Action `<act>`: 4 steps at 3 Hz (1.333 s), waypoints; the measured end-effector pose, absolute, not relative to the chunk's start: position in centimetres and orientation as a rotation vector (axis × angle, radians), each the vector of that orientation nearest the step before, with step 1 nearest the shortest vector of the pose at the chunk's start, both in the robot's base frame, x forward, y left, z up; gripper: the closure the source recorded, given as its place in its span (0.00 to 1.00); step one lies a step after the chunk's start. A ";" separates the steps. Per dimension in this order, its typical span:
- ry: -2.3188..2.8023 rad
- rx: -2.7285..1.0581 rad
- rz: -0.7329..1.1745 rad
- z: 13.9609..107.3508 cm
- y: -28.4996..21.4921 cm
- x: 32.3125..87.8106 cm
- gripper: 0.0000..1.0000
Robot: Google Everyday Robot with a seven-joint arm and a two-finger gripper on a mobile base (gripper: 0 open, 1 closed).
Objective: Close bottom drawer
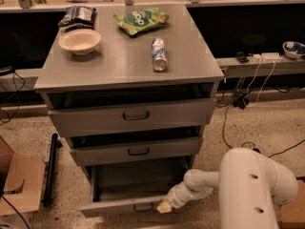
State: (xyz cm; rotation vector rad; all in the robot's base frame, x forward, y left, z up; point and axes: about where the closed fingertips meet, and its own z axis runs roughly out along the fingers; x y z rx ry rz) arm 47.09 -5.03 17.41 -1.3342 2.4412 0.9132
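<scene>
Your gripper [165,206] is sitting at the front of the bottom drawer [114,207], grip state impossible to tell; the drawer is hanging open below the tabletop's [128,66] front edge, closing undone.

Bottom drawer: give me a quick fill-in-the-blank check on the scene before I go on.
1. The bottom drawer stands ____, not closed, with its grey floor showing.
2. The gripper is at the drawer's front panel, just to the picture's ____ of the handle.
3. On the cabinet top, the can lies on its ____.
4. In the picture, the pale bowl stands to the ____ of the can.

Missing words: open; right; side; left.
</scene>
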 end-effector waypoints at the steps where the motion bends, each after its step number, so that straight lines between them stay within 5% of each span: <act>1: 2.438 -1.333 0.903 17.5 -5.0 47.2 1.00; 4: 2.409 -1.326 0.821 17.5 -4.6 50.1 1.00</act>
